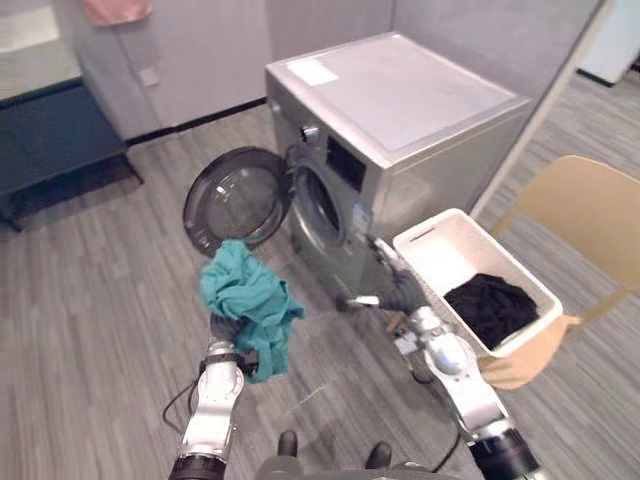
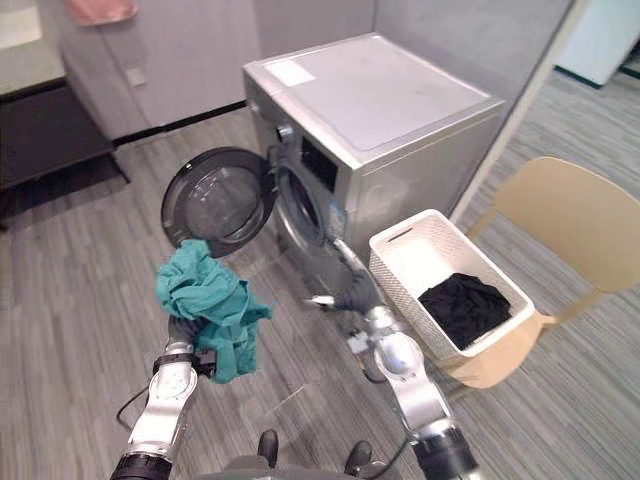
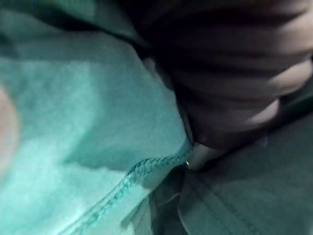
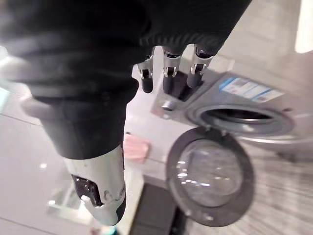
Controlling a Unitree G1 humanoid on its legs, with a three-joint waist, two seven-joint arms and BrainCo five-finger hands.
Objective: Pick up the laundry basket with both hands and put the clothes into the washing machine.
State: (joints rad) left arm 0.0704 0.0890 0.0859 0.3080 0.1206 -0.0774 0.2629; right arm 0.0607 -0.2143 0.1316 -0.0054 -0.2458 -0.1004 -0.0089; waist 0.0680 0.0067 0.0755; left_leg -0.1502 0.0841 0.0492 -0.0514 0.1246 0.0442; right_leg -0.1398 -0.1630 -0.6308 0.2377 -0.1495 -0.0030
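The laundry basket (image 1: pixel 440 262) rests on the seat of a tan chair (image 1: pixel 590 215) just beside the washing machine (image 1: pixel 400 120), raised off the floor, probably to keep its contents within easy reach. A black garment (image 1: pixel 490 305) lies crumpled at its near end; the far end is bare. Neither hand touches the basket.

A teal garment (image 1: pixel 245 300) is out of the basket and bunched up over the left hand (image 2: pixel 182 330), with a tail of cloth hanging below the wrist. The cloth covers the hand, whose fingers are nearly closed on it. It hangs in front of the round door (image 1: pixel 235 195), which stands swung wide, leaving the drum opening (image 1: pixel 318 205) free, so this piece looks set to go in next.

The right hand (image 1: pixel 400 292) hangs between the machine's front and the basket, released and holding nothing, its fingers (image 4: pixel 166 73) nearly straight and pointing toward the machine, likely kept clear of the loading path.
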